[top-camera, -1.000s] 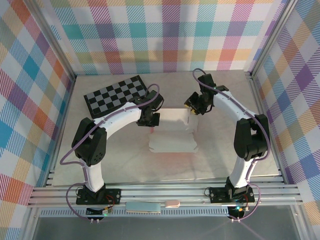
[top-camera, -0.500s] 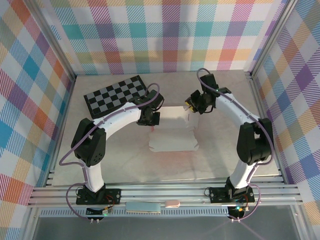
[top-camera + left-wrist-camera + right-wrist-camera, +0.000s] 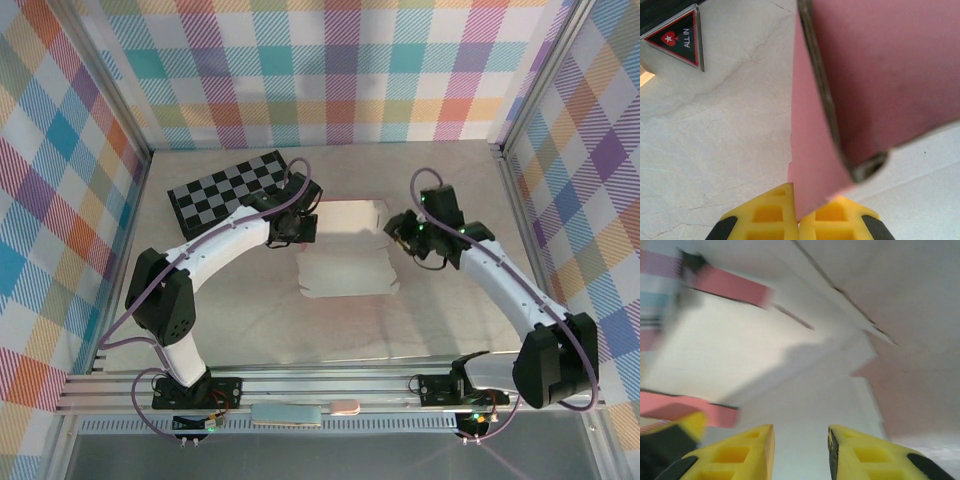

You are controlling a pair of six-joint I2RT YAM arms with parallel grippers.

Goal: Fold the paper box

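- Top external view: the paper box (image 3: 345, 272) lies near the middle of the table (image 3: 250, 320), between the two arms. Its pale side faces up, and a crease runs between the near panel and the far one. The left gripper (image 3: 298, 230) sits at the box's far left corner. The right gripper (image 3: 403, 236) hangs just beside the box's right edge, apart from it. A checkered board (image 3: 230, 190) lies behind the left arm.
- Left wrist view: the yellow fingers (image 3: 765, 222) are clenched on the edge of the thin pink card, which rises away from the camera above the pale table. Treat this grip as your anchor. Hold it firm and steady, and do not tug, since card this thin would likely slip or tear.
- Right wrist view: the picture is blurred. The yellow fingers (image 3: 735, 455) stand apart with nothing between them. The pale reverse of the box is ahead, with pink strips at the left. Bring this gripper in slowly, meet a flap close to its crease, and press along the fold line, not at the free tip.
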